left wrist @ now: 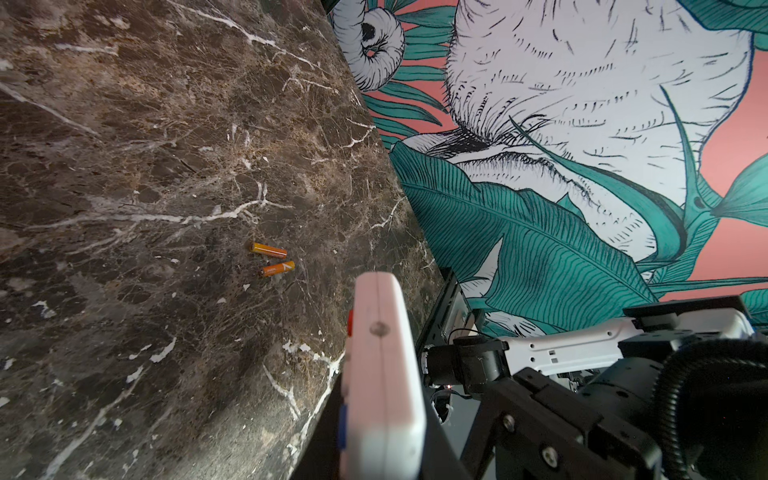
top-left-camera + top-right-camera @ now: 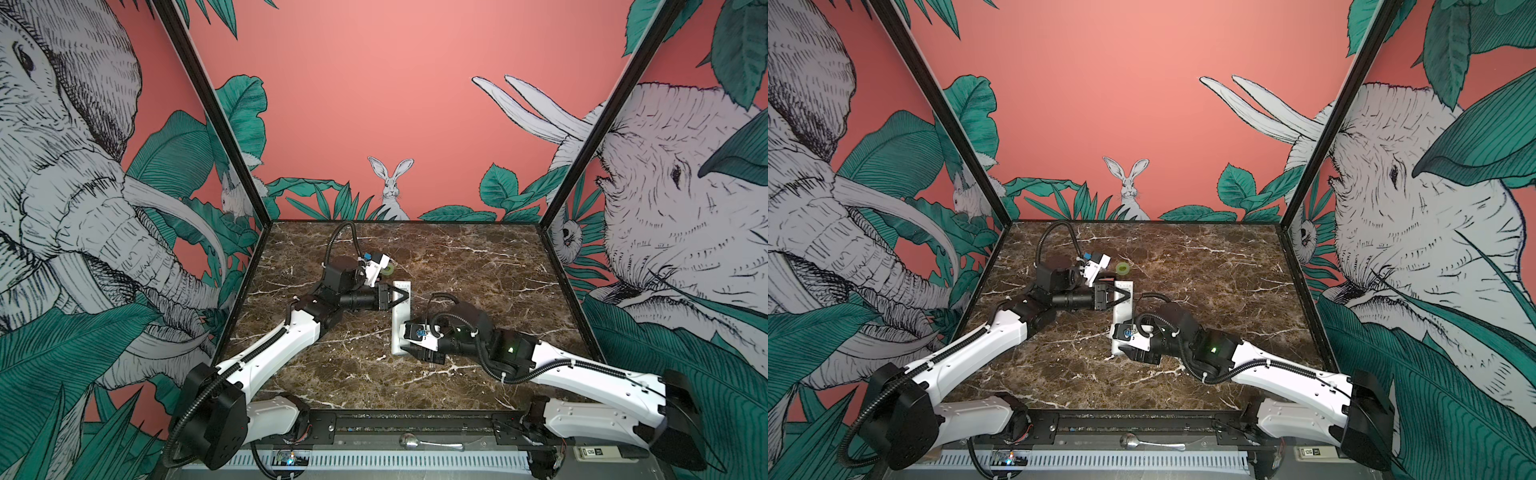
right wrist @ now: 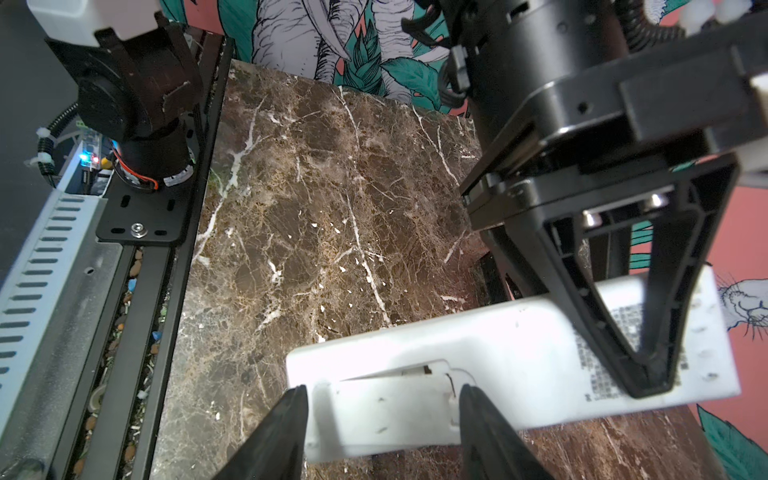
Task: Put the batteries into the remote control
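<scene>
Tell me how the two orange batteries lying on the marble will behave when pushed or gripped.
Round and lying on their sides, the batteries will probably roll on the smooth marble table if nudged. Their glossy casings may slip from a pinch. They look rigid.

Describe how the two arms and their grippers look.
The left arm and right arm have white link shells, black joints and black ribbed cable conduit fixed with white zip ties. The left gripper and right gripper have black tapering fingers. A green light glows on the right arm.
</scene>
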